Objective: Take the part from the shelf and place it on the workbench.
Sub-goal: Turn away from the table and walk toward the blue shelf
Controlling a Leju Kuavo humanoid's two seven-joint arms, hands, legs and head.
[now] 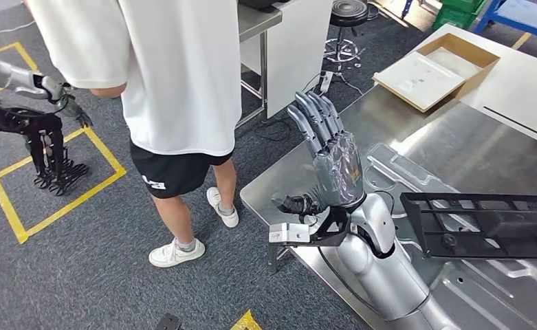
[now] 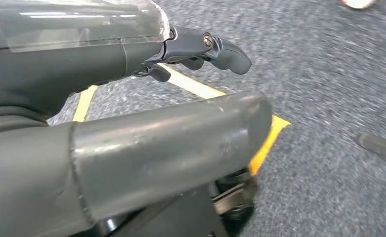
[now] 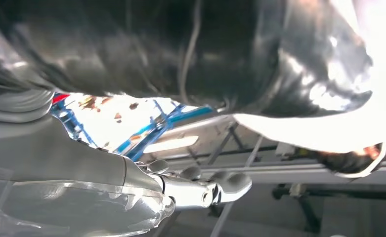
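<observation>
One person (image 1: 157,75) in two white sneakers (image 1: 176,253) stands on the carpet beside one steel workbench (image 1: 458,144), which carries one long black frame part (image 1: 485,223) and one pressed metal panel (image 1: 417,180), with one open cardboard box (image 1: 436,70), one round stool (image 1: 348,14) and two robot hands, left (image 1: 73,110) and right (image 1: 329,155).

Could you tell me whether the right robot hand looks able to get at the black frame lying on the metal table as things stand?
Probably yes. The right robot hand is raised, fingers apart and empty, over the metal table; the black frame lies beside its forearm with nothing between them. The person stands off to the other side.
</observation>
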